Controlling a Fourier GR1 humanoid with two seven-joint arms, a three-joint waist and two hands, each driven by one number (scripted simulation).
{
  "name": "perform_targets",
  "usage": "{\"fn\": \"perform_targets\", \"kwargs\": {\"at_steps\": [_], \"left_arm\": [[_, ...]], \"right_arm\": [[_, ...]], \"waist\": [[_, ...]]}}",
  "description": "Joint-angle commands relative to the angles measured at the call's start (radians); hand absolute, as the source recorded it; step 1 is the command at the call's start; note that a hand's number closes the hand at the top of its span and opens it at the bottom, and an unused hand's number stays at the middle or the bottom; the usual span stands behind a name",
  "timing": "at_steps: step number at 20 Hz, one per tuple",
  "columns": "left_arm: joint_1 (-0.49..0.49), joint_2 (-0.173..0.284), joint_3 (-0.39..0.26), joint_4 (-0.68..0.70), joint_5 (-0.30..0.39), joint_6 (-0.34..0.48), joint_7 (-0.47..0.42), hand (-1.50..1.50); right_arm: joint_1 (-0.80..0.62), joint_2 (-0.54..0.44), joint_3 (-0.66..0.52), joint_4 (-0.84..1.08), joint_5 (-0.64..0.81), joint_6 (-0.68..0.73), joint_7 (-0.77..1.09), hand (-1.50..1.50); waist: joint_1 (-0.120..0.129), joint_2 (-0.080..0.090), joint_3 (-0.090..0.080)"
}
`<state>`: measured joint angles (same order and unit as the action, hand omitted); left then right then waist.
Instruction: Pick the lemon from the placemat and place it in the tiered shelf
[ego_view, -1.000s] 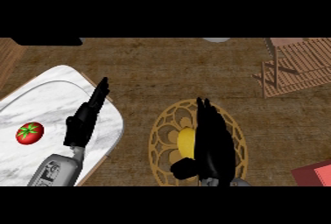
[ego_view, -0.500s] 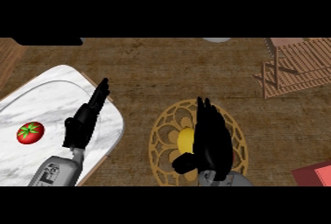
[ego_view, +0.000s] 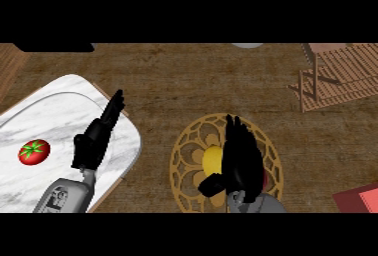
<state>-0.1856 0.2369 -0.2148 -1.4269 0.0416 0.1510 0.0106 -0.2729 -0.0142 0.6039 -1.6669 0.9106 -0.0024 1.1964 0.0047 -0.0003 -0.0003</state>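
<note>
Right hand (ego_view: 240, 160) over lemon (ego_view: 212, 159) on round placemat (ego_view: 186, 165), fingers straight, nothing gripped. Left hand (ego_view: 94, 142) open above marble board (ego_view: 66, 110). Tiered shelf (ego_view: 339, 82) upper right.

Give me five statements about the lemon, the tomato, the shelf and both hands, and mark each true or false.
1. The lemon lies on the round placemat. True.
2. The right hand is over the placemat, beside the lemon. True.
3. The tomato sits in the tiered shelf. False: it rests on the marble board.
4. The left hand is curled round the tomato. False: its fingers are straight, apart from the tomato.
5. The lemon is already in the shelf. False: it is on the placemat.
</note>
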Motion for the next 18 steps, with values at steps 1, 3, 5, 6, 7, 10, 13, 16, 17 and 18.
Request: {"fn": "perform_targets", "kwargs": {"at_steps": [1,3,5,6,7,10,13,16,17,18], "left_arm": [[-0.030,0.008,0.040,0.027,0.018,-0.031,-0.006,0.00],[0.008,0.012,0.031,-0.028,0.012,-0.038,0.015,0.00],[-0.009,-0.027,0.006,0.016,-0.035,0.006,0.000,0.00],[-0.007,-0.018,0.024,0.013,-0.021,-0.013,-0.006,0.00],[0.002,-0.036,0.013,0.035,-0.029,-0.010,-0.021,0.00],[-0.001,-0.029,0.026,-0.022,-0.019,-0.024,0.020,0.00],[0.030,-0.004,0.035,-0.055,-0.025,-0.047,0.021,0.00],[0.026,-0.045,0.022,-0.006,-0.068,-0.010,-0.030,0.00],[0.052,0.007,0.056,-0.065,-0.034,-0.054,-0.001,0.00],[0.018,-0.072,-0.009,-0.048,-0.098,0.015,0.025,0.00]], "right_arm": [[0.008,0.013,0.030,0.036,0.010,-0.064,0.161,-1.50],[-0.017,0.013,-0.027,0.020,-0.020,-0.009,0.130,-1.50],[-0.006,0.014,0.029,0.113,-0.021,-0.115,0.127,-1.50],[-0.011,0.014,-0.008,0.096,-0.032,-0.076,0.109,-1.50],[0.056,0.014,0.023,0.063,-0.003,-0.081,0.094,-1.50],[-0.027,0.014,0.031,0.136,-0.055,-0.091,0.127,1.50],[0.020,0.014,0.087,0.066,-0.036,-0.036,0.149,1.50],[0.017,0.014,0.140,0.096,0.015,-0.019,0.145,1.50],[0.094,0.007,0.107,0.005,0.066,0.019,0.107,1.50],[-0.044,0.013,0.044,0.094,0.010,0.038,0.102,1.50]], "waist": [[-0.003,0.001,0.000],[-0.001,-0.001,0.000],[0.001,0.001,0.000],[-0.001,0.001,0.000],[-0.006,0.000,0.000],[0.003,0.000,0.000],[-0.001,-0.002,0.000],[-0.003,-0.001,0.000],[-0.007,-0.003,0.000],[-0.002,-0.001,0.000]]}}
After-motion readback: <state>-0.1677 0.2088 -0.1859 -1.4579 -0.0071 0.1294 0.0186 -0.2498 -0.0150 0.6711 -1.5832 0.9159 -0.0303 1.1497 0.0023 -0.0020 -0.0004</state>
